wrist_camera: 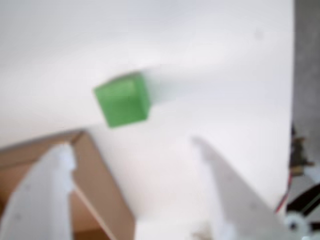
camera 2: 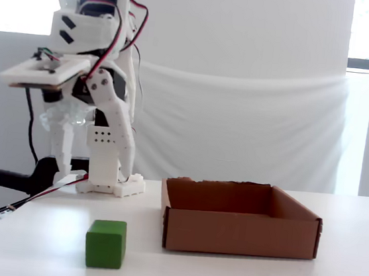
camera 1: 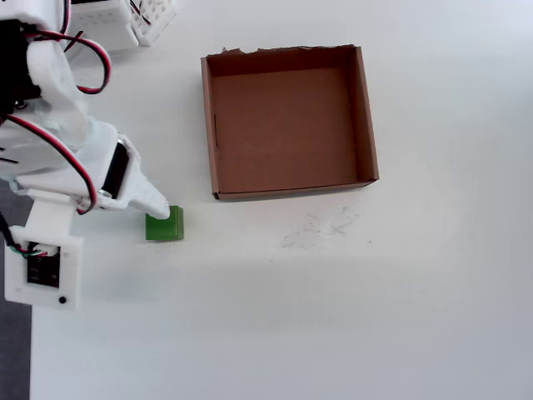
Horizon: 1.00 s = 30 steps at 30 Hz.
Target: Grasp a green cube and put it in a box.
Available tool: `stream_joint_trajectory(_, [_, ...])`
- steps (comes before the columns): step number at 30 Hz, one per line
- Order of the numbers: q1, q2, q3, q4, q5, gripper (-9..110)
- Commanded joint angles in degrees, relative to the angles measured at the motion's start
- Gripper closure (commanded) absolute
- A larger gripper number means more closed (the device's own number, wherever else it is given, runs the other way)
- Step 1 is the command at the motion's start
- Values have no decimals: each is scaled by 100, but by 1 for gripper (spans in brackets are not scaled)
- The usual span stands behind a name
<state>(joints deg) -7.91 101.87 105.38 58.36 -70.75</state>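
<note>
White two-finger pincer point(wrist_camera: 132, 145) spread apart, empty. Small bright-green plastic cube point(wrist_camera: 122, 100) ahead of tips, off-centre toward left finger in wrist view. Shallow brown cardboard box point(camera 1: 287, 121) beside.

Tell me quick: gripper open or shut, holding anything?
Gripper: open, empty; fingers spread above the table, green cube lying free ahead of them.
</note>
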Motion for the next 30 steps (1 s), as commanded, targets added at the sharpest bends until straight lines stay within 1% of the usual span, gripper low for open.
stream_joint_trajectory(1, [9, -167, -466, -167, -53, 68])
stream_joint_trajectory(15, [-202, -1283, -633, -791, -35, 68])
stream_joint_trajectory(22, [-457, -1433, -545, -870, -18, 69])
stream_joint_trajectory(30, [-554, -1564, -281, -1292, -18, 69])
